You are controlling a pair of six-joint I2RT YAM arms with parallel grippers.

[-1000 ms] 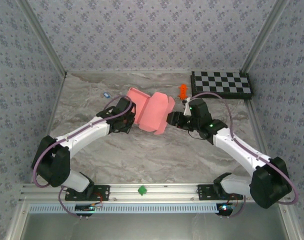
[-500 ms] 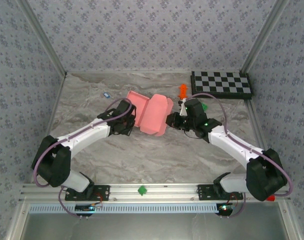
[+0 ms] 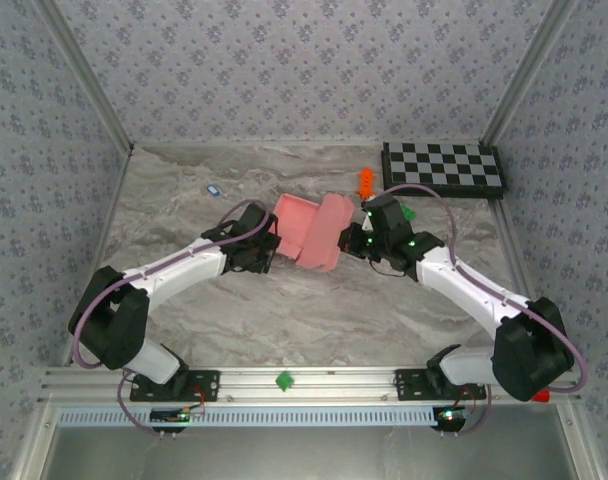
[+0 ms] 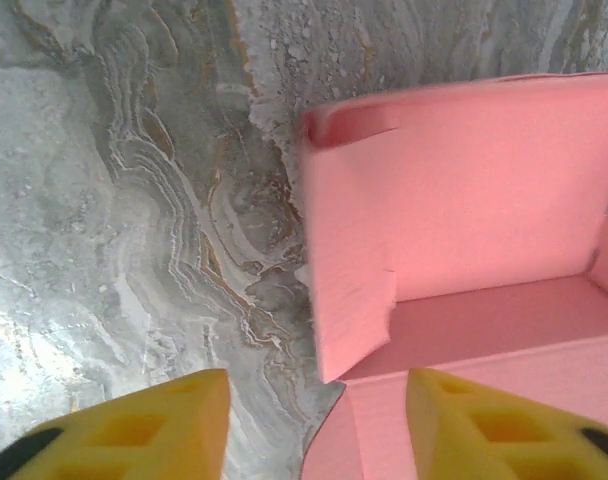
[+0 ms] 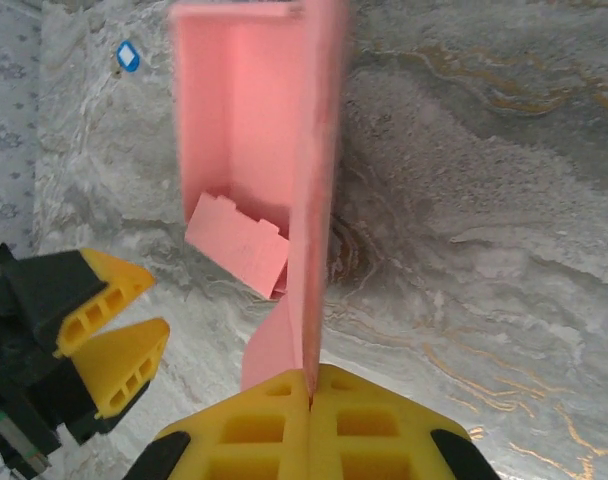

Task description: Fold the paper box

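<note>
The pink paper box (image 3: pixel 312 230) lies partly folded at mid-table, its tray walls raised. My right gripper (image 5: pixel 311 385) is shut on the edge of one upright pink panel (image 5: pixel 314 150), which stands on edge above the tray; from above, this gripper (image 3: pixel 349 240) is at the box's right side. My left gripper (image 4: pixel 319 425) is open at the box's left corner, its yellow fingers (image 4: pixel 134 430) straddling a bent side flap (image 4: pixel 349 310) without touching it. In the top view it (image 3: pixel 269 247) sits just left of the box.
A checkerboard (image 3: pixel 444 167) lies at the back right. An orange toy (image 3: pixel 365 182) and a green toy (image 3: pixel 408 213) sit close behind my right arm. A small blue object (image 3: pixel 212 188) lies back left. A green piece (image 3: pixel 283 380) rests on the front rail.
The box has shifted slightly right and its right panel stands steeper. My right gripper turned slightly with it; my left gripper followed to the right.
</note>
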